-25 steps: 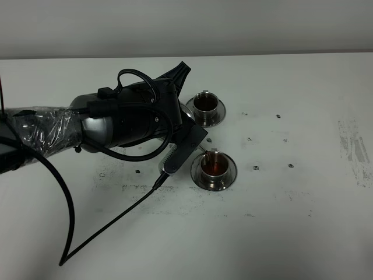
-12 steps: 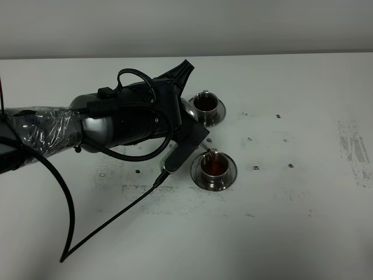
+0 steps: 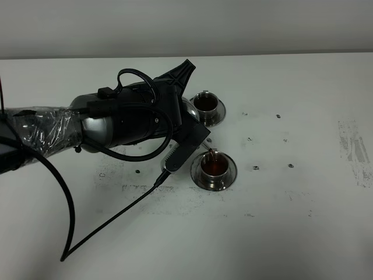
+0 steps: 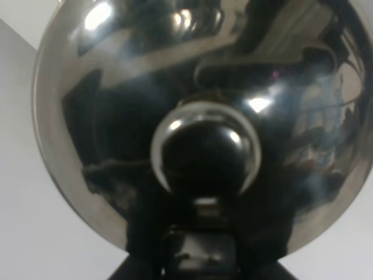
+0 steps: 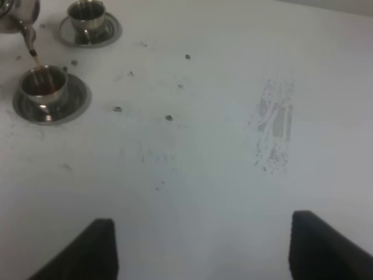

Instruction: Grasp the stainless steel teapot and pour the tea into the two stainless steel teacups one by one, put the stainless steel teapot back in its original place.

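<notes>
While the L arm fills the left of the high view, its cable trails over the table twd the front edge. L gripper is clamped on the pot, which hangs tipped in the air just left of the cups. Wrist cam shows only the mirror-bright body, the lid knob and dark jaw parts tight at the back, so the exact hold pt can't be made out. Spout sits right over the near cup w/ a thin brown stream going in; that cup looks well filled. Far cup, just behind, is dark inside, prob. poured already. Pot's saucer: not in sight, likely under the arm.

Handling, my guess: pot is stiff, smooth and slippery, and weighty w/ tea inside; wt shifts as it tips. Grip the loop handle, not the polished cone, where pads would slide. Lid may be loose, so go easy on tilt. Cups are light and sit free on the cup saucers; a knock from the spout could spill them.

Far right, R gripper is spread wide, empty, well above the table, well apart from the cups.
</notes>
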